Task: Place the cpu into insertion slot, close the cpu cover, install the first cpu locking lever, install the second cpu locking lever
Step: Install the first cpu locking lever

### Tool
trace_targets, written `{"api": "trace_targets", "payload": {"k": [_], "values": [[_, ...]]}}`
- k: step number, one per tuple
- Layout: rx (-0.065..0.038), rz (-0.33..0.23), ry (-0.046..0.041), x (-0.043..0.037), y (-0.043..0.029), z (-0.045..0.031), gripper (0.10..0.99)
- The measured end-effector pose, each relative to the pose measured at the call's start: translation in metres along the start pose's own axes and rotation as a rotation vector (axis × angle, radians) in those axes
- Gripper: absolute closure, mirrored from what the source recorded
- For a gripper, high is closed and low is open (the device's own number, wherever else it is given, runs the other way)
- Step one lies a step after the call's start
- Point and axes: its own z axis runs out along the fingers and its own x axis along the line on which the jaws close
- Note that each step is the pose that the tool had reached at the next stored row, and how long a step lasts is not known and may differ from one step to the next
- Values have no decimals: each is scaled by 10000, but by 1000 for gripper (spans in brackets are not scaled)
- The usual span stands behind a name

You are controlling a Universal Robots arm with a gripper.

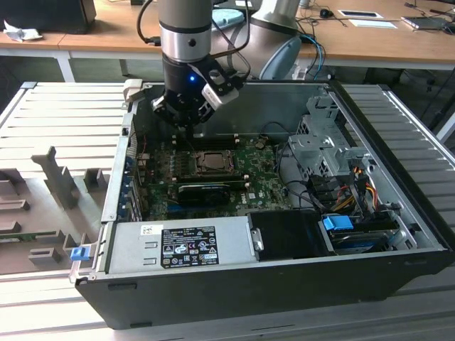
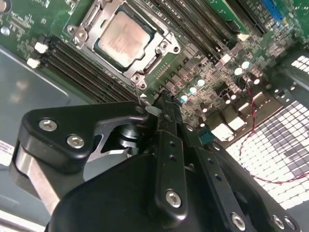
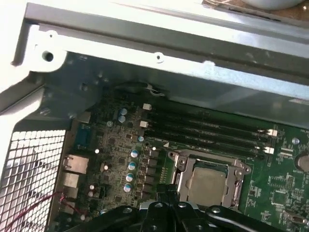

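The arm hangs over the open computer case on the slatted bench, with its pincer lowered inside, just above the green board. In both wrist views the pincer has its fingers drawn tight together, and I can't make out anything between them. The chip is below and a little ahead of the fingertips. It is seated flat in the socket with its silvery face up, near the pincer but not touching it. The cover frame lies down over the chip's edges, so the chip shows through its window. I can't tell from here whether the locking levers beside the socket are latched. Long black memory slots run along both sides of the socket. Well away from the pincer, on the far side of the chip, a grey power supply box sits against the case wall.
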Motion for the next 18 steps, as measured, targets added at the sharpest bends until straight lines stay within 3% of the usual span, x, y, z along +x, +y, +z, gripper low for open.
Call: {"api": "trace_targets", "payload": {"k": [5,8,12,18], "values": [[10,1129,-47,3,-1,39,980],[6,1163,-51,77,12,41,980],[-1,1165,-55,264,53,48,980],[-1,1164,-55,268,138,85,980]]}}
